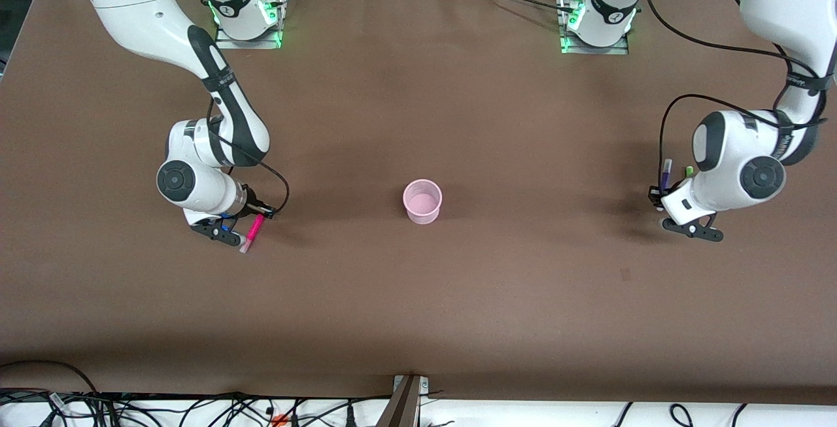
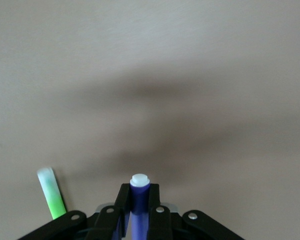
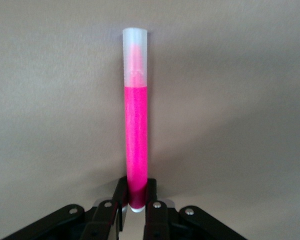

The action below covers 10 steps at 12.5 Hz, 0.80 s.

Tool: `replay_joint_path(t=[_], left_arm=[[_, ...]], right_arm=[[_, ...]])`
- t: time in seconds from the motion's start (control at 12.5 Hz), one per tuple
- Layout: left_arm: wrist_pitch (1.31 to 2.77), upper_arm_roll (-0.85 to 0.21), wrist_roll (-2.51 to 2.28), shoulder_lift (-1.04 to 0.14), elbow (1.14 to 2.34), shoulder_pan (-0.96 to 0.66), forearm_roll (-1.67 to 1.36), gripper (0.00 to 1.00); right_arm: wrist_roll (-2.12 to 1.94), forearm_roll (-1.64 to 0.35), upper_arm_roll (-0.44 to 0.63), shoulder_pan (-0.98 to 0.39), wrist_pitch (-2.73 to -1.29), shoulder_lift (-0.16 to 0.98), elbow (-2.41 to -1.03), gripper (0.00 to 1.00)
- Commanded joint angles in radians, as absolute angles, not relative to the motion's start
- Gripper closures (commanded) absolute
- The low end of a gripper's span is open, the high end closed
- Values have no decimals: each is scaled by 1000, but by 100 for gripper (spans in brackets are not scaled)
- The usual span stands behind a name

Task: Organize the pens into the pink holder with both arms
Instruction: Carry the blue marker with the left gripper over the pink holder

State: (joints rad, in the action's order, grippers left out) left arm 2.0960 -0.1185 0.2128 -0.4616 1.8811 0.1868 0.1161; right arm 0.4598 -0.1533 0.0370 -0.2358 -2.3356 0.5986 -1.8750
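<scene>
Right gripper [image 1: 243,239] first: its jaws are clamped on one end of the magenta pink pen [image 1: 253,232], and in the right wrist view that pen [image 3: 136,120] sticks straight out from the fingers [image 3: 121,197] with its pale cap leading. It hangs low over the brown tabletop [image 1: 418,322] toward the right arm's end, about midway between the two long edges.

Over to the left gripper [image 1: 659,197], toward the left arm's end of the table: it's pinched around the dark purple pen [image 1: 666,174], whose white end [image 2: 139,179] pokes out between the fingers [image 2: 154,197]. The bright green pen [image 2: 52,199] lies on the table just beside that gripper. No yellow pen shows in any view.

The pink holder [image 1: 422,201] stands upright at the centre of the table, well apart from both grippers, and it looks empty.

So the read is: both arms have a pen in hand, and delivery is the step now. Each arm needs to carry its pen inward over the cup's mouth, tip it near upright and release. The mouth is narrow, so going one at a time looks wise. The green pen awaits after that.
</scene>
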Motion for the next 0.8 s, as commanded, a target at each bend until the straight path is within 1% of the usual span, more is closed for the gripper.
replay_joint_path(t=[0.0,0.08,0.16,0.32,0.48,0.72], left_arm=[[1823,-135,201,-468,1683,176,-61,100],[1794,-138,207,-478,1642,176,-121,100],[1787,-165,224,-479,1623,178,-199,100],[1799,-231,326,-492,1586,176,-358,100],[1836,-274,423,-523,1537,176,-503,100],[1910,-285,700,-558,1516,175,-809,100]], right_arm=[[471,-289,17,-235,-2107,572,-1781,100],[495,-340,18,-235,-2000,571,-1734,100],[520,-382,18,-235,-1914,569,-1691,100],[544,-399,24,-227,-1794,569,-1622,100],[545,-400,43,-210,-1656,569,-1544,100],[538,-399,71,-163,-1400,568,-1410,100]])
